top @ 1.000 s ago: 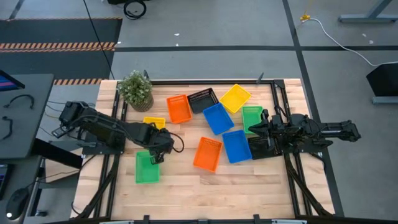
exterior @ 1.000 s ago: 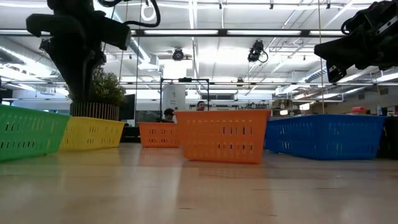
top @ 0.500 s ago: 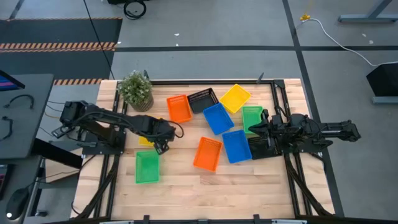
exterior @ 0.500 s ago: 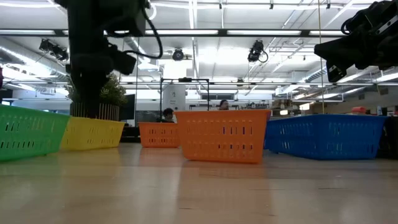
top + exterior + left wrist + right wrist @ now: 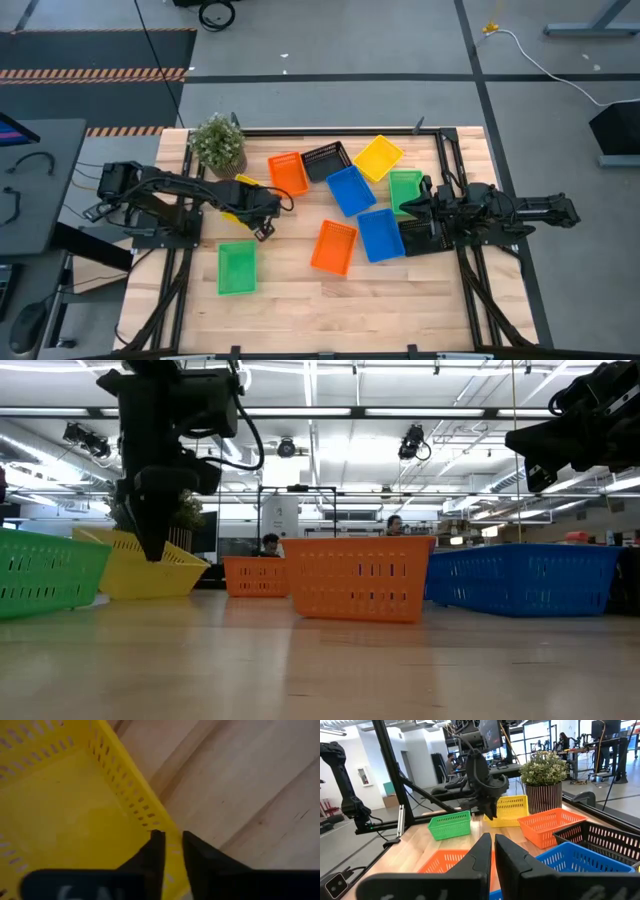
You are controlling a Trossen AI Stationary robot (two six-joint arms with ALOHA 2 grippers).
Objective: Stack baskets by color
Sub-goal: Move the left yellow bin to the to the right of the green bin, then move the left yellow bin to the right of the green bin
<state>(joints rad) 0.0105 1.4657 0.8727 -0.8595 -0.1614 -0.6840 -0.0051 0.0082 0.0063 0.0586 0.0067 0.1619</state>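
Note:
My left gripper [image 5: 262, 220] points down at the table's left side, shut on a yellow basket [image 5: 243, 186] that sits tilted next to the potted plant [image 5: 218, 143]. A green basket [image 5: 237, 268] lies flat nearer the front edge. In the middle lie an orange [image 5: 288, 174], a black [image 5: 326, 160], a second yellow [image 5: 378, 157], two blue [image 5: 350, 190] [image 5: 381, 235] and another orange basket [image 5: 334, 247]. My right gripper [image 5: 422, 207] rests level at the right, shut, above a green [image 5: 405, 188] and a black basket [image 5: 414, 240]. My left gripper pinches the yellow basket's slotted side wall [image 5: 161, 822] close to a corner, one finger [image 5: 157, 844] inside the basket and the other outside. The fingers come from above, pointing down. The basket is tipped, one side [image 5: 92, 536] raised and its underside still near the table.
The potted plant stands at the far left corner, right behind the held basket. Dark frame rails run along both table sides. Bare wood lies along the near edge [image 5: 330, 310].
My left gripper has moved from over the green basket toward the far edge and down to the yellow basket, rolling as it went, and has taken hold of its wall. The yellow basket, flat before, is now tipped up on one side. The green basket stays flat.

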